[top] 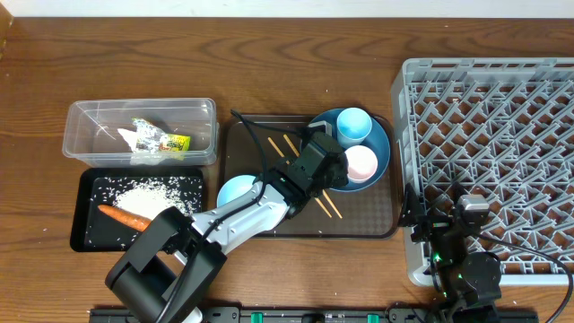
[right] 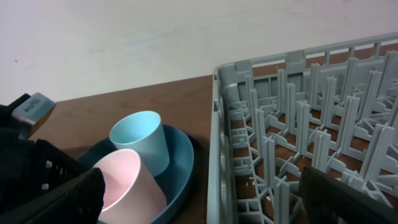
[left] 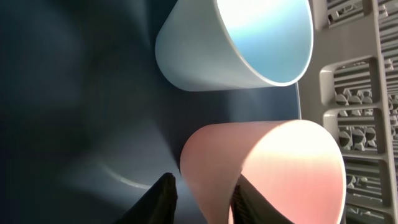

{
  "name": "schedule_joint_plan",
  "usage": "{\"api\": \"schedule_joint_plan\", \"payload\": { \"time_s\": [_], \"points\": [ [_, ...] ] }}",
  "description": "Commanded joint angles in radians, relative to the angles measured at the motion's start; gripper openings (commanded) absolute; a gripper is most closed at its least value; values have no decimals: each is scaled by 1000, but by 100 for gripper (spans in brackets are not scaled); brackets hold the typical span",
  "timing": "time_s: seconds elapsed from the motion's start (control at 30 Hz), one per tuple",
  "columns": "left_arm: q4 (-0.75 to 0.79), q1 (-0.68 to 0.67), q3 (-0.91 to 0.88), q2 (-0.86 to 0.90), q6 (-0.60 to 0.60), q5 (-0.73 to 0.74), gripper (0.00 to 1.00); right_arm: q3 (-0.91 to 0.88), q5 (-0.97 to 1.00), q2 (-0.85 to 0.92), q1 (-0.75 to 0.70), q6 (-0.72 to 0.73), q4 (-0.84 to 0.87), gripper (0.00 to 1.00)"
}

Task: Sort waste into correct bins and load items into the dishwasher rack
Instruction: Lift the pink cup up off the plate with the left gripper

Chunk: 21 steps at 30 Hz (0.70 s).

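Observation:
The pinkish-white cup [top: 360,163] [left: 280,168] [right: 127,183] stands beside the light blue cup [top: 353,124] [left: 242,43] [right: 142,140] on the round blue plate [top: 381,152] [left: 74,112]. My left gripper [top: 336,170] [left: 205,180] straddles the pink cup's wall, one finger inside and one outside. A thin gap shows at the outer finger [left: 163,199], so the jaws are narrow but open. My right gripper [top: 448,220] [right: 199,199] hangs wide open and empty at the near left corner of the grey dishwasher rack [top: 484,135] [right: 298,112].
The plate, a light blue bowl [top: 238,190] and wooden chopsticks [top: 291,148] sit on a dark brown serving tray [top: 377,220]. The clear tub [top: 81,117] holds tissue [top: 134,139] and a wrapper [top: 170,142]. The black tray [top: 85,215] holds rice [top: 152,193] and a carrot [top: 124,216].

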Motion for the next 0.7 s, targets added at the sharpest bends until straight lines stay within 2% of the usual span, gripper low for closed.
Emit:
{"api": "schedule_joint_plan", "payload": {
  "time_s": [0.0, 0.5, 0.67],
  "points": [
    [-12, -3, 24, 13, 3, -13, 27, -1, 0, 1, -1, -6, -4, 99],
    [-14, -2, 24, -8, 3, -11, 20, -1, 0, 1, -1, -6, -4, 99],
    [-18, 0, 24, -62, 3, -11, 6, -1, 0, 1, -1, -6, -4, 99]
  ]
}}
